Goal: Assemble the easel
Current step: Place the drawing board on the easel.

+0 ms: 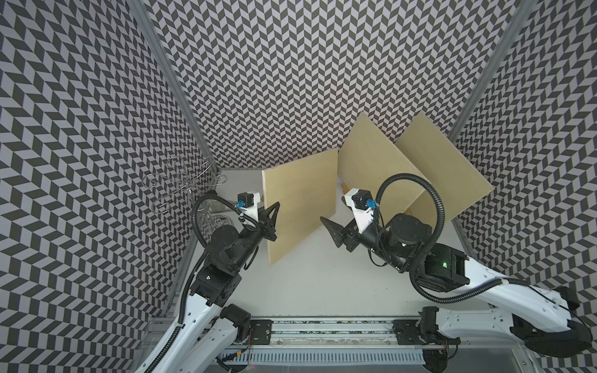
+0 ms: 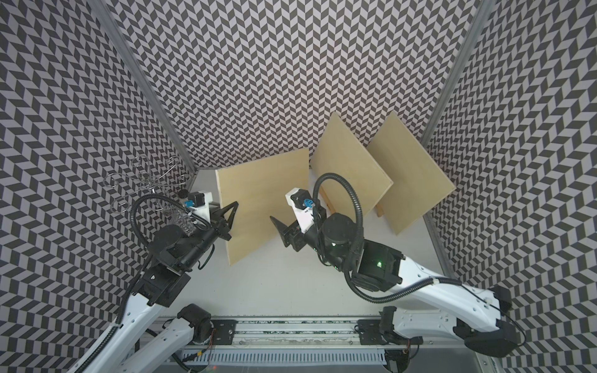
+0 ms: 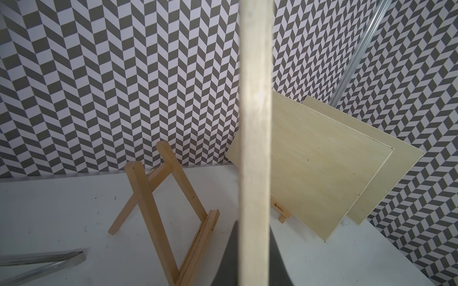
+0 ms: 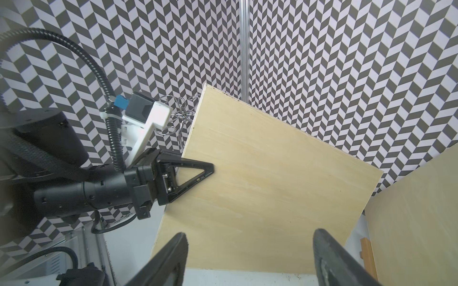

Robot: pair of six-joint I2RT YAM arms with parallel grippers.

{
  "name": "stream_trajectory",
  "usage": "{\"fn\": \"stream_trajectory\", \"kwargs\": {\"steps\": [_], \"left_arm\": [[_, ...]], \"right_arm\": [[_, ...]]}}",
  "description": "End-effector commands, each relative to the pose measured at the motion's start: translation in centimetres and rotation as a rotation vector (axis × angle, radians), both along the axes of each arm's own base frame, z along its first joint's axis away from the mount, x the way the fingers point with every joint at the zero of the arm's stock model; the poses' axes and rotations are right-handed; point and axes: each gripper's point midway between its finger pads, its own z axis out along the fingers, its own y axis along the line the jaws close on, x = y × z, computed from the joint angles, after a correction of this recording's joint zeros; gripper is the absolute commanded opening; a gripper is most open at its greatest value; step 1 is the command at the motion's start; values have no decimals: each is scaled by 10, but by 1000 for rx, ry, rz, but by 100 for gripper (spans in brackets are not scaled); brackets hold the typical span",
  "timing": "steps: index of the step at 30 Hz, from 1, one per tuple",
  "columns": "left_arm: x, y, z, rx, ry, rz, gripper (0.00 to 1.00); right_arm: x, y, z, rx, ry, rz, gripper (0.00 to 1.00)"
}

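Left pincer (image 4: pixel 207 170) is clamped on the left edge of a wooden board (image 1: pixel 300 200), holding it upright and tilted over the surface (image 1: pixel 323 284). Whether its low corner touches down cannot be told. Behind it, toward the far wall, the unfolded easel (image 3: pixel 158 203) stands on the surface, hidden in both top views. Near the board's right edge the right pincer (image 1: pixel 331 230) gapes wide, gripping nothing. At far right a second board (image 1: pixel 378 168) and a third board (image 1: pixel 442 174) lean on small stands, of which only a foot (image 3: pixel 281 214) shows. A wire rack (image 1: pixel 184 184) stands far left, hard to make out.
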Motion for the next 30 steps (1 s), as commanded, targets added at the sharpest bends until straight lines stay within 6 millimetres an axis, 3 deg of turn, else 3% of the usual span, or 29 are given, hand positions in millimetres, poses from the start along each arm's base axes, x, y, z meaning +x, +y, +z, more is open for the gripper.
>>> {"fn": "stream_trajectory", "kwargs": {"steps": [1, 18, 25, 30], "left_arm": [[-44, 29, 126, -205, -484, 53, 0], [-45, 39, 148, -221, -656, 108, 0], [-30, 59, 121, -210, -617, 218, 0], [-35, 82, 100, -236, -667, 316, 0]], "right_arm": [[-2, 3, 1, 27, 21, 19, 79], [-4, 9, -14, 14, 69, 42, 79], [-3, 7, -19, -1, 75, 34, 79], [-4, 8, -24, -15, 84, 38, 79]]}}
